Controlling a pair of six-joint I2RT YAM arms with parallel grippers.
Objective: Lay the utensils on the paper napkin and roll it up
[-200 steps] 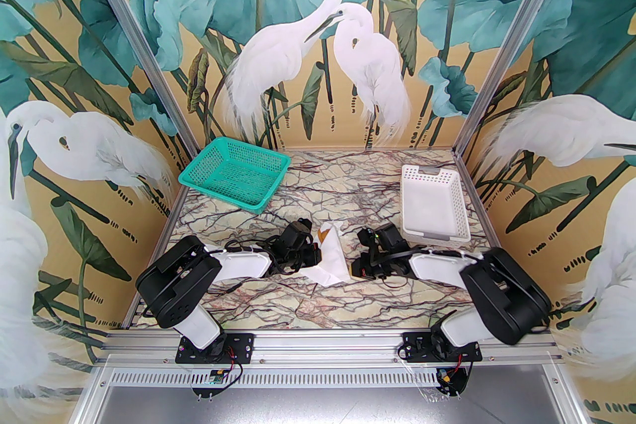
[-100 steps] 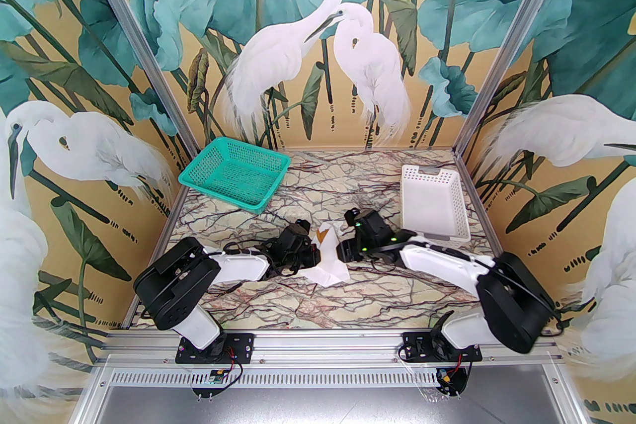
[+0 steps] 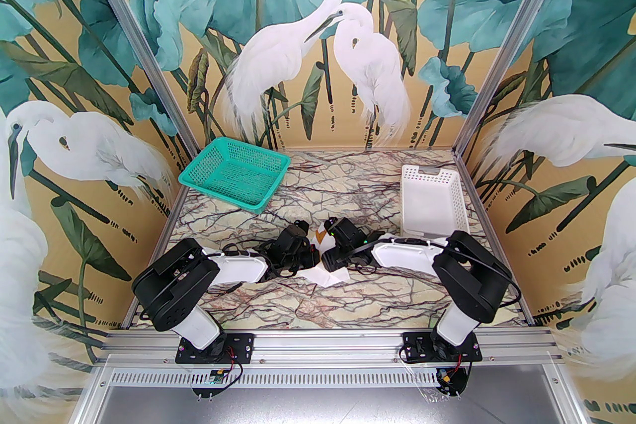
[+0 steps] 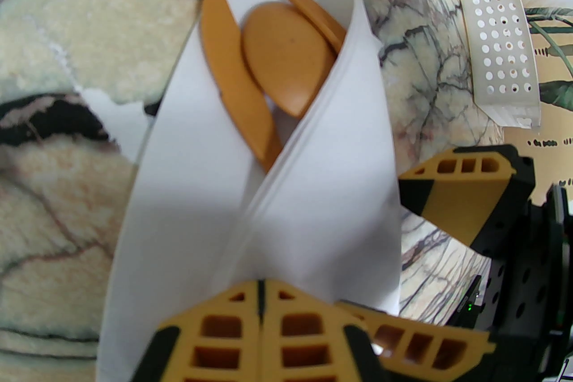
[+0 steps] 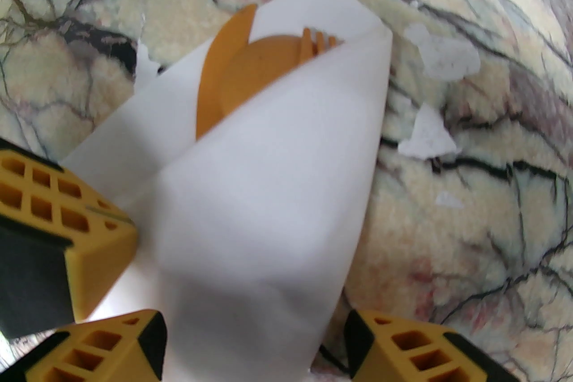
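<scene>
**On the bench (image 3: 318, 302), utensils (image 4: 282, 57) wrapped in the paper napkin (image 4: 188, 192)**

A green basket (image 3: 233, 176) stands far left. The left gripper (image 4: 259, 317) has its jaws pressed together on the napkin's near end; the utensils' heads poke from the far end. The right gripper (image 5: 255, 349) holds its jaws spread beside the napkin's right edge. Torn paper scraps (image 5: 429, 138) lie just right, and a white basket (image 3: 435, 208) stands beyond.

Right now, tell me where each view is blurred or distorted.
Left wrist: utensils sharp, left claw soft, close to the lens. Right wrist: napkin and right claw blurred, marble table bowed by the lens. Top external: crisp, evenly lit.
</scene>
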